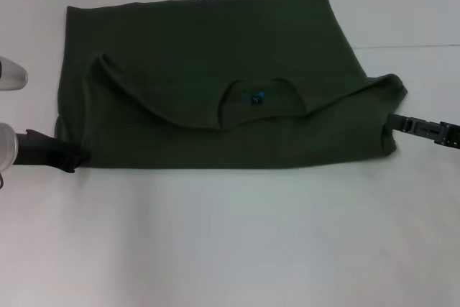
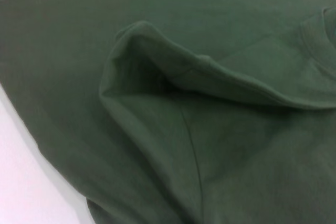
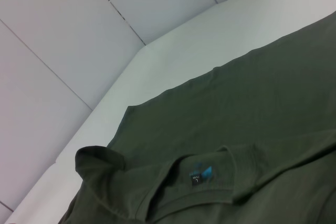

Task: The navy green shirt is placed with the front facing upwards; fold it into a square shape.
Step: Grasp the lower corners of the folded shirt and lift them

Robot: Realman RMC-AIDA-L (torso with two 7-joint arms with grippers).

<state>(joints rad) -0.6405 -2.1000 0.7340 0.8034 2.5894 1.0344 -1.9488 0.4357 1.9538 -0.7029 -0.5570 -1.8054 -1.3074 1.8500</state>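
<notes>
Hands' grip cannot be told; only head view shows both at shirt corners.

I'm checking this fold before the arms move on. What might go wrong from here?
The navy green shirt lies folded over unevenly: one sleeve bulges and the collar edge sags, so creases may get locked in. The left pincer and right pincer sit at opposite corners; uneven pulling would likely skew the square.
</notes>
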